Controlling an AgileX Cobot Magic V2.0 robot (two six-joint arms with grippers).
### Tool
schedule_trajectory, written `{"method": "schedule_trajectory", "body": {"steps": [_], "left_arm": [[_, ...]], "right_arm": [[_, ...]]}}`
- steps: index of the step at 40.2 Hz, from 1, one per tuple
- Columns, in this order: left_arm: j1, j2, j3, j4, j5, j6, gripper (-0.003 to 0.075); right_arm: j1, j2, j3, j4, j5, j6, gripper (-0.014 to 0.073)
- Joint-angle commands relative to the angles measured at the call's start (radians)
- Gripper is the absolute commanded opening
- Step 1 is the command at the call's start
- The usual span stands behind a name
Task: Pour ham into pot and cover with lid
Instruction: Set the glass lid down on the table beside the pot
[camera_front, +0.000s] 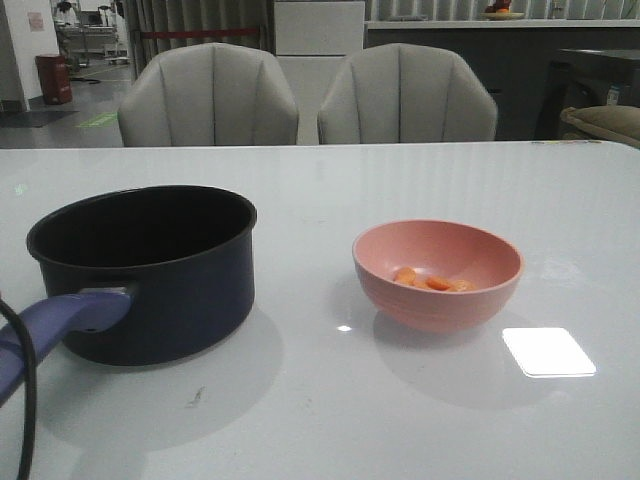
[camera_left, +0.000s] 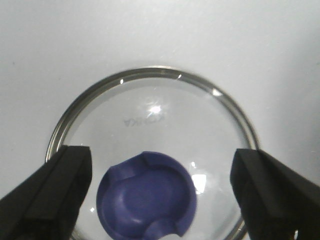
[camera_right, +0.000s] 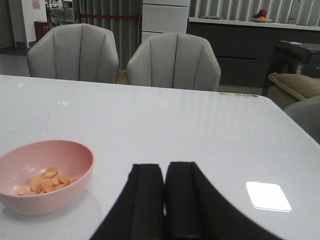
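Ham (camera_front: 428, 281) lies in the pink bowl (camera_front: 437, 275) right of centre on the counter (camera_front: 330, 410), pot (camera_front: 145, 270) at left. Left tool (camera_left: 160, 192) hangs spread wide over the lid (camera_left: 150, 155). Right tool (camera_right: 164, 200) is pressed together, holding nothing.

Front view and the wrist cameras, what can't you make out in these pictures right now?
- Pot floor: front view, hidden by its near wall.
- Pot handle: cut off by the frame edge.
- Lid: near rim cut off in the left wrist view; absent from the front view.
- Ham: exact count unclear, pieces overlap in the bowl.
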Motion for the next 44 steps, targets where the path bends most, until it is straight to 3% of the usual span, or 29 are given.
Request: {"method": "schedule_trajectory", "body": {"steps": [1, 12, 29, 34, 44], "left_arm": [[-0.038, -0.118, -0.035, -0.002, -0.019, 0.008, 0.0585], [-0.143, -0.383, 0.011, -0.022, -0.074, 0.008, 0.0585], [-0.17, -0.923, 0.413, -0.099, -0.409, 0.006, 0.0585], [-0.219, -1.085, 0.525, -0.103, -0.492, 0.006, 0.0585], [-0.27, -1.288, 0.69, -0.092, -0.554, 0.006, 0.0585]], "right_arm": [[0.0, -0.021, -0.005, 0.001, -0.086, -0.001, 0.016], [0.0, -0.021, -0.005, 0.001, -0.086, -0.001, 0.016], [0.0, -0.021, -0.005, 0.001, -0.086, -0.001, 0.016], [0.0, -0.021, -0.005, 0.001, -0.086, -0.001, 0.016], [0.0, -0.02, -0.005, 0.001, -0.086, -0.001, 0.016]]}}
